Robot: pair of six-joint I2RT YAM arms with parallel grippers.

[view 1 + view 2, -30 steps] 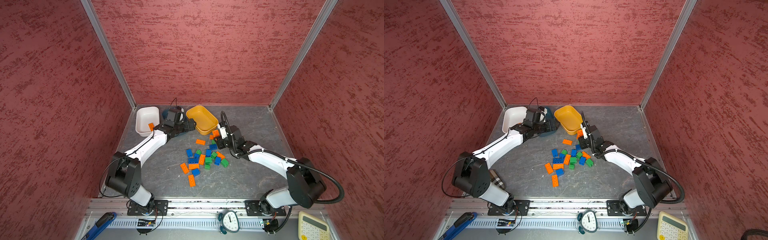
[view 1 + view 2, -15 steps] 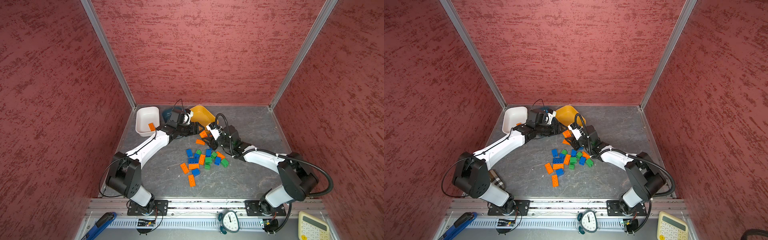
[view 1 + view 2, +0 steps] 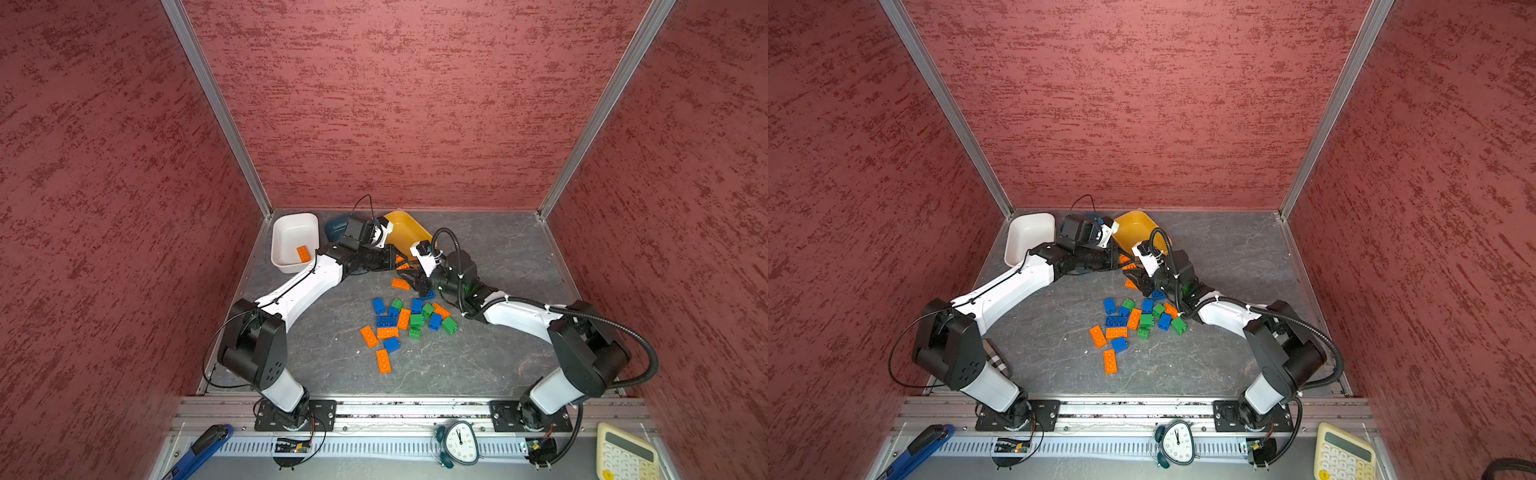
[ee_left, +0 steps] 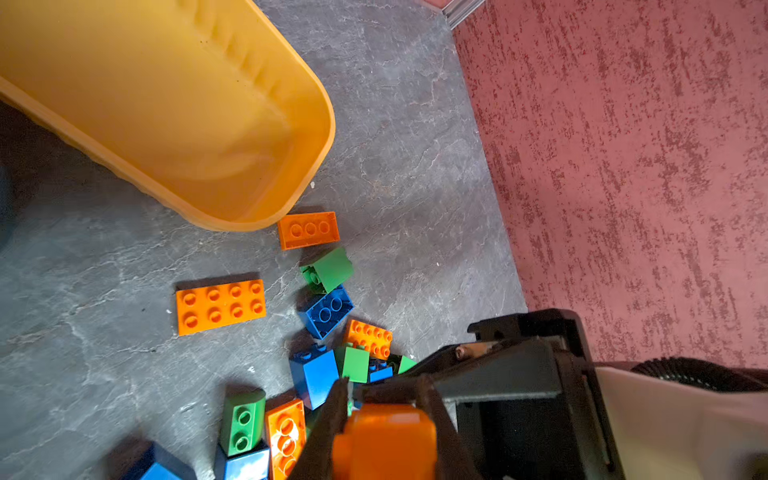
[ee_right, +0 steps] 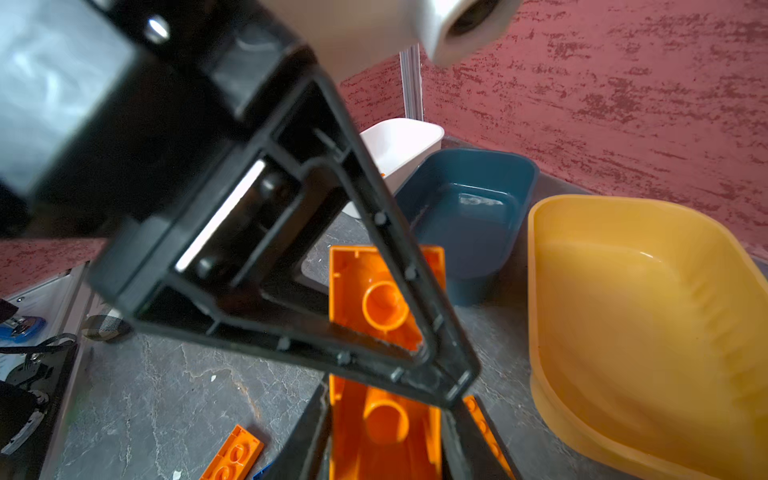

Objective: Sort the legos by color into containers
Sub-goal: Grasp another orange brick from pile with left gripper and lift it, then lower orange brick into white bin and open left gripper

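An oblong orange lego point(image 5: 374, 453) hangs above the floor between the two arms, its hollow underside showing in the right wrist view. My right gripper point(image 5: 386, 411) is shut on it. My left gripper point(image 4: 382, 399) has its jaws pressed on the same orange lego point(image 4: 384, 440). In both top views the left gripper point(image 3: 395, 259) and the right gripper point(image 3: 409, 276) meet beside the yellow tub point(image 3: 405, 228). The white tub point(image 3: 291, 232) holds one orange brick point(image 3: 303, 253). The teal tub point(image 5: 469, 199) stands between them, without bricks. Several loose legos point(image 3: 409, 320) lie mid-floor.
A flat orange brick point(image 3: 400, 284) lies under the grippers. More bricks point(image 4: 324, 309) sit close to the yellow tub's corner point(image 4: 291, 199). A clock point(image 3: 459, 442), a calculator point(image 3: 623, 457) and a blue tool point(image 3: 199, 451) lie beyond the front rail. Red walls enclose three sides.
My left gripper swung right from the tubs to the right gripper and closed on the orange lego. My right gripper carried that lego up and leftward to meet it.
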